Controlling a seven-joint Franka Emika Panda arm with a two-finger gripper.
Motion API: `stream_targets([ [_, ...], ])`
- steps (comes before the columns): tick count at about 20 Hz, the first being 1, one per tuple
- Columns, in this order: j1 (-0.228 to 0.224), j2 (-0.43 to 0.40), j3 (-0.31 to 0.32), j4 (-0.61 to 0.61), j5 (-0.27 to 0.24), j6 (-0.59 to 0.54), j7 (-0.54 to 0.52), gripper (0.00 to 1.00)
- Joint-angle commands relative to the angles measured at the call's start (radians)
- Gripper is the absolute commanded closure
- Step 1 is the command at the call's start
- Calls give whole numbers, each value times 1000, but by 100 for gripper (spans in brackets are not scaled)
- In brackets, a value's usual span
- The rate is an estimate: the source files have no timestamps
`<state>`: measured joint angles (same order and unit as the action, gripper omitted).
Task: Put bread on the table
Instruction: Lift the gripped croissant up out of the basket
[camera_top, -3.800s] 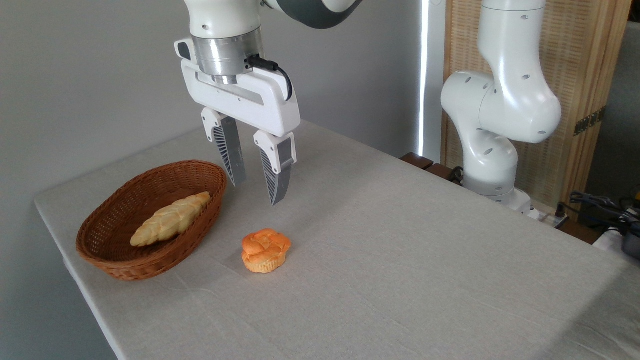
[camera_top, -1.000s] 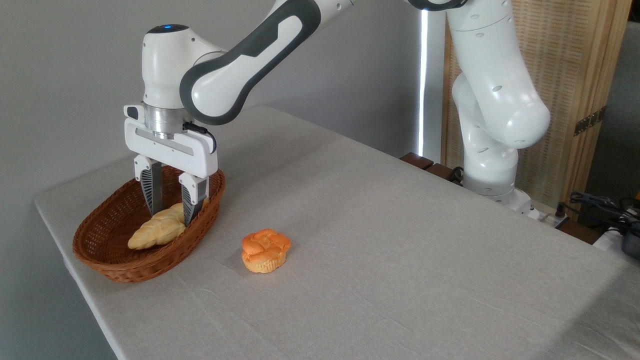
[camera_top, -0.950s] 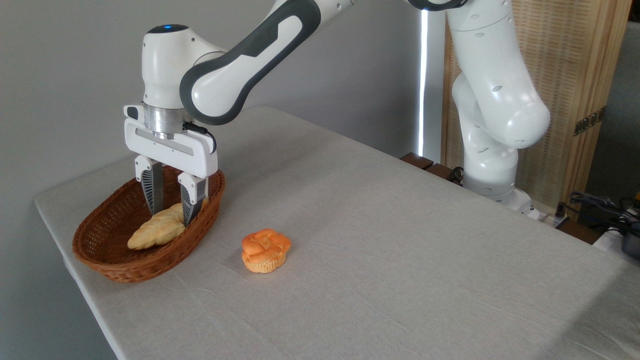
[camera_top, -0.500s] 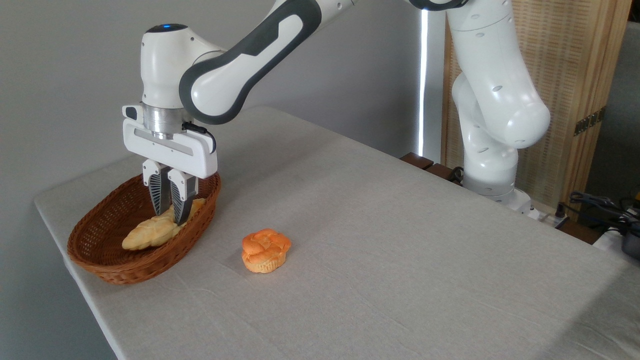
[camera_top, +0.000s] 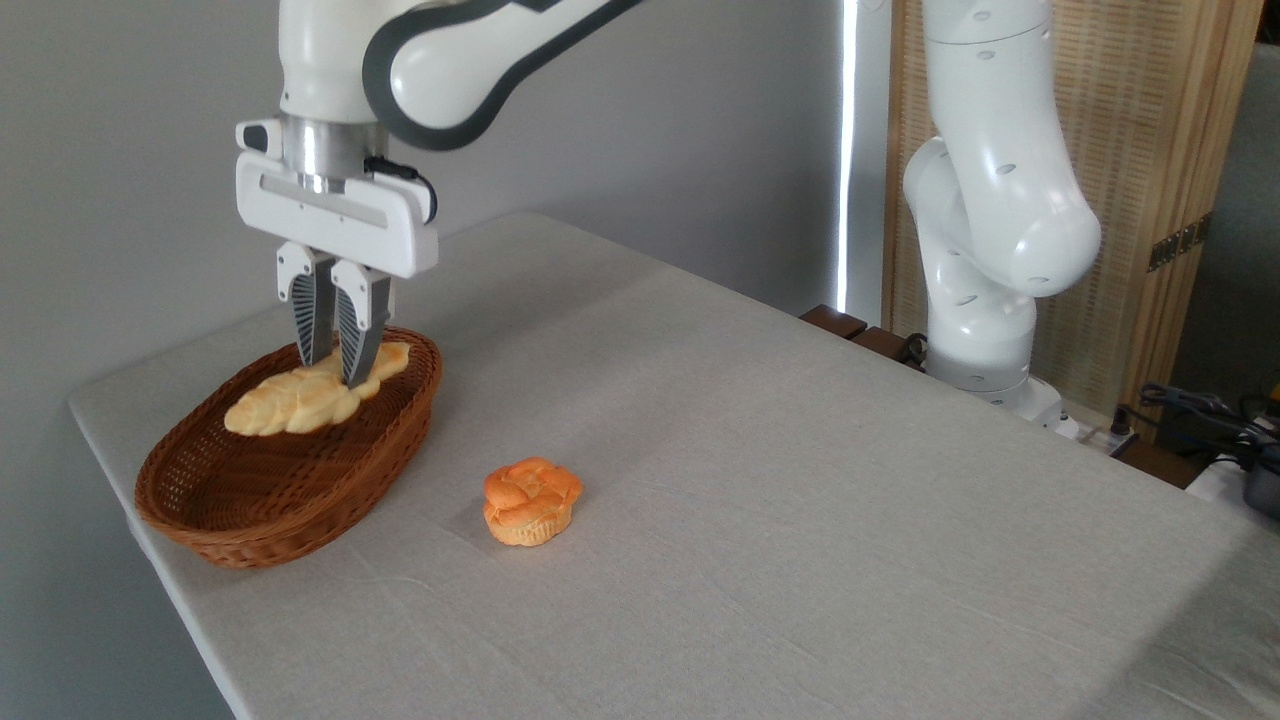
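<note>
Pale golden and braided, the bread (camera_top: 290, 400) hangs above the hollow of the brown wicker basket (camera_top: 270, 500), pinched near its middle between the two fingers of the gripper (camera_top: 338, 372), which point straight down. The loaf lies almost level, its left tip drooping slightly. On the beige cloth of the table (camera_top: 800, 500), just right of the basket, sits a small orange knotted bun (camera_top: 530, 500).
</note>
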<state>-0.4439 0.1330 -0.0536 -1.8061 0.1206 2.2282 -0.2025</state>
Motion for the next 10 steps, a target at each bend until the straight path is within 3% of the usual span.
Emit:
stream_targets([
  [1, 1, -61, 14, -19, 13, -65, 0, 68],
  [6, 66, -150, 17, -100, 13, -140, 210, 63],
  [10, 151, -233, 18, -206, 10, -191, 380, 62],
])
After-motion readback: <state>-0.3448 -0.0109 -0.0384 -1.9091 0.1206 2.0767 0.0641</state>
